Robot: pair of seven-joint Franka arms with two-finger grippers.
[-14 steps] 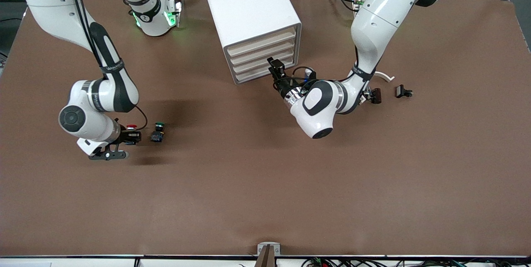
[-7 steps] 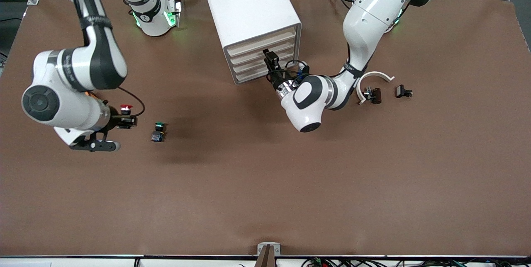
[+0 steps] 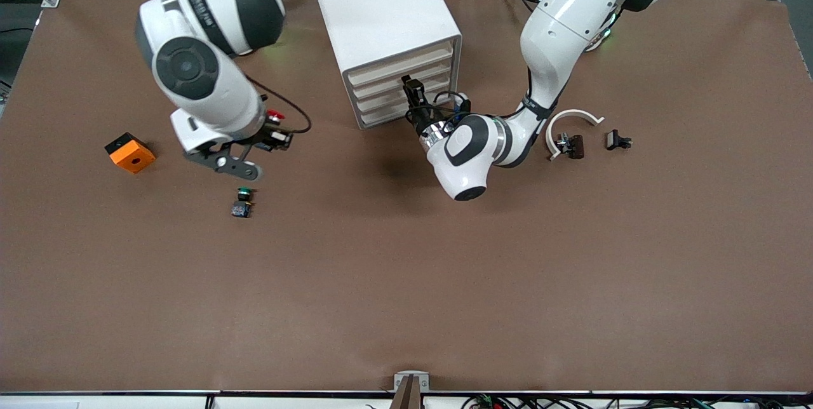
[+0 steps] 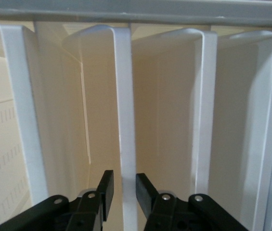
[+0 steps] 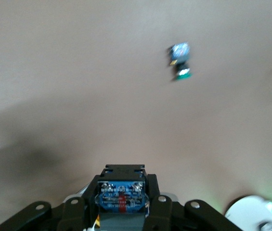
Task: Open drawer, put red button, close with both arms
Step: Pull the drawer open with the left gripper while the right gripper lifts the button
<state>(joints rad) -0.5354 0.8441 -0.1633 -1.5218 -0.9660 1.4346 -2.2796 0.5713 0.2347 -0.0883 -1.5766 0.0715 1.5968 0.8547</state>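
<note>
I have the right arm's black two-finger gripper [image 3: 277, 134] raised over the brown table [image 3: 406, 282], clamped on the tiny red-capped push button with a black and blue body [image 5: 122, 196]; the green-capped twin [image 3: 242, 202] lies on the table below it. My left gripper [image 4: 123, 190] is at the boxy white cabinet [image 3: 381, 9], its fingers [image 4: 106, 190] set either side of one cream-white drawer front's edge [image 4: 126, 144], narrowly parted, every drawer closed.
</note>
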